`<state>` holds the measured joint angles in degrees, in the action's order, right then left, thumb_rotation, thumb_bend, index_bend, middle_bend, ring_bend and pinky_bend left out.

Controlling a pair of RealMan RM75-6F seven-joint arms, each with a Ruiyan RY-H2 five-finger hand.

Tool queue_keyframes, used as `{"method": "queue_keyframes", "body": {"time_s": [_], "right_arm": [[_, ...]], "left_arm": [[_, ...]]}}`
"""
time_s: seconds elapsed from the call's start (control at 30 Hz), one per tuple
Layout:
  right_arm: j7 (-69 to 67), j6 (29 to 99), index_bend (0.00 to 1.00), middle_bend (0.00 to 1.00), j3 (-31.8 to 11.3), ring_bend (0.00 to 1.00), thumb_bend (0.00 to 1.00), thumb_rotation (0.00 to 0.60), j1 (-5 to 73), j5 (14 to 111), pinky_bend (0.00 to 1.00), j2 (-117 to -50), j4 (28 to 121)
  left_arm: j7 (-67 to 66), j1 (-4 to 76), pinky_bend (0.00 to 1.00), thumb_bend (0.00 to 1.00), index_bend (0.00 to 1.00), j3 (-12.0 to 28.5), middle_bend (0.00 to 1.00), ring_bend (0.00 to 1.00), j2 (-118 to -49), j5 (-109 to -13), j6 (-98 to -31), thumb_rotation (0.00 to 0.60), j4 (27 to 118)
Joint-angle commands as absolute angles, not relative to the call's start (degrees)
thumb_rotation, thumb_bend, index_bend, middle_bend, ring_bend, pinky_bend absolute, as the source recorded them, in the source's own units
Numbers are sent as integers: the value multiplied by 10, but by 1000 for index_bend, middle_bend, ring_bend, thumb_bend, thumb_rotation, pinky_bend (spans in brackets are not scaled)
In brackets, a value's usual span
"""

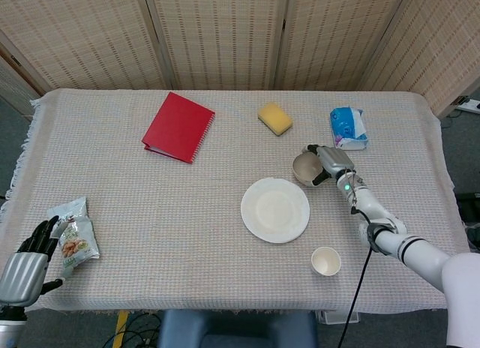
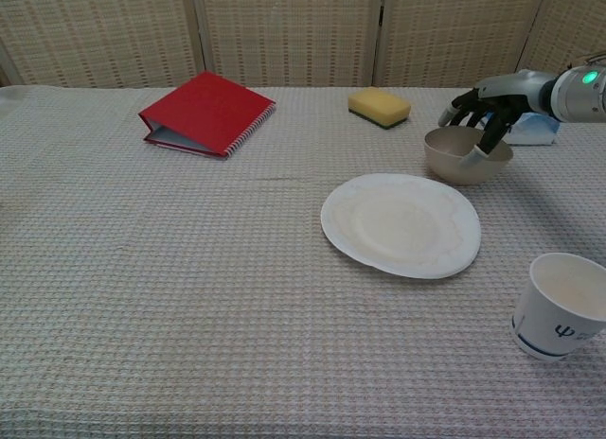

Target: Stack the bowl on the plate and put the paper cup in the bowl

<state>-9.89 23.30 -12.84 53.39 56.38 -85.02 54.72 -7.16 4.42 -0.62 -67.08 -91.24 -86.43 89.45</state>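
Observation:
The tan bowl (image 1: 304, 169) (image 2: 462, 155) is just beyond the far right edge of the white plate (image 1: 274, 210) (image 2: 401, 224), leaning slightly. My right hand (image 1: 328, 161) (image 2: 492, 105) grips the bowl's right rim, with the thumb outside the near wall and the fingers behind the far rim. A paper cup (image 1: 325, 261) (image 2: 561, 307) stands upright near the table's front, to the right of the plate. At the front left corner my left hand (image 1: 26, 265) holds nothing, its fingers extended.
A red binder (image 1: 178, 127) (image 2: 205, 114) lies at the back left and a yellow sponge (image 1: 275, 118) (image 2: 379, 106) at the back centre. A blue tissue pack (image 1: 349, 127) sits behind the right hand. A snack bag (image 1: 75, 239) lies beside the left hand.

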Motion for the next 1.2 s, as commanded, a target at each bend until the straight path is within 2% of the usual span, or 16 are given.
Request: {"method": "queue_keyframes", "body": {"time_s": [0.03,0.33,0.57,0.93,1.2], "right_arm": [[-101,244,220,329,-136,241,280,600,530,571,281,-828,580],[-85,289,220,299,-146,241,264,600,511,584,281,-731,743],[-78,291,220,283,-131,242,259,600,501,607,281,-692,848],[8,338,220,270,-91,238,256,600,508,595,281,-716,888],[44,339,220,254,-73,219,231,600,524,553,280,-767,858]], "left_arm": [[-73,46,285,276,0,-7,44,0,-672,-912,-861,600,894],[-84,48,285,276,0,-10,44,0,-677,-922,-861,600,897],[-91,46,285,277,0,-15,44,0,-678,-934,-868,600,902],[-74,32,285,277,0,-21,44,0,-666,-957,-905,600,909],[-51,22,285,276,0,-22,44,0,-654,-971,-931,600,911]]}}
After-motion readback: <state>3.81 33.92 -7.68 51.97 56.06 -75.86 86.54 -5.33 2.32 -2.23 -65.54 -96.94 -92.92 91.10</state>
